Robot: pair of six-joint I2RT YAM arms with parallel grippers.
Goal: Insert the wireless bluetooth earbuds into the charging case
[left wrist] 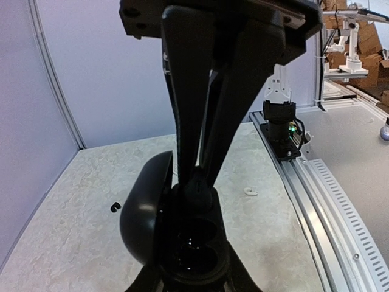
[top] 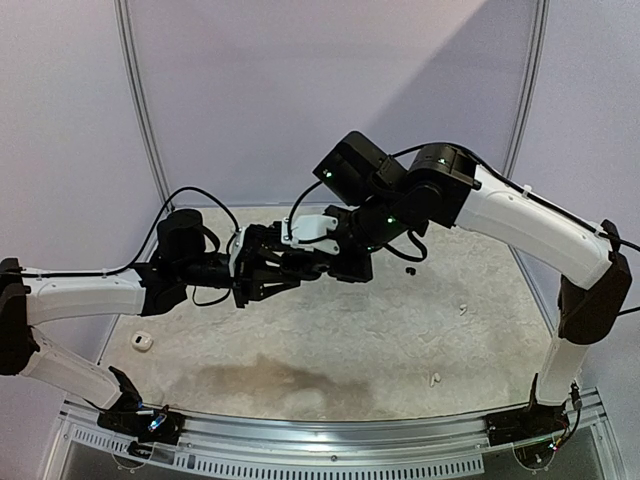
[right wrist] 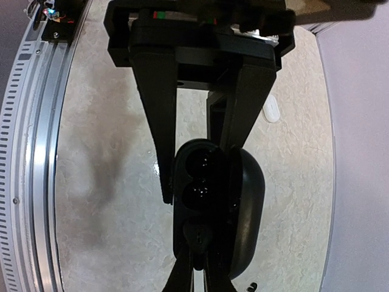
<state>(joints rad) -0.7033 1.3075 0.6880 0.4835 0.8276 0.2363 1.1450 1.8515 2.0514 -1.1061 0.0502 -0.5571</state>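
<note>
Your right gripper (left wrist: 198,180) is pinched almost shut on a small dark lump (left wrist: 197,190) at the rim of the black charging case (left wrist: 194,246). It is black on black, so you cannot tell whether that lump is an earbud. Your left gripper (right wrist: 200,173) reaches in from the opposite side and clamps the case body across its width, with one finger against its edge and the other hidden behind it. The two grippers meet nose to nose above the middle of the table (top: 350,340), and the case hangs between them, off the surface.

Around you, a white case (top: 141,342) lies at the near left, well apart from both arms. A loose black earbud (top: 409,270) sits on the table just right of the grippers, beneath the right arm. One white earbud (top: 463,308) lies farther right, and a second white earbud (top: 434,379) lies nearer the front rail (top: 330,440). A dark shadow (top: 265,378) marks the near middle. From above, the wrists cover the held case only partly.

The case is glossy and pebble-shaped, its lid (left wrist: 146,210) swung open to one side. Its two round wells (left wrist: 197,230) show as dark, shiny hollows
</note>
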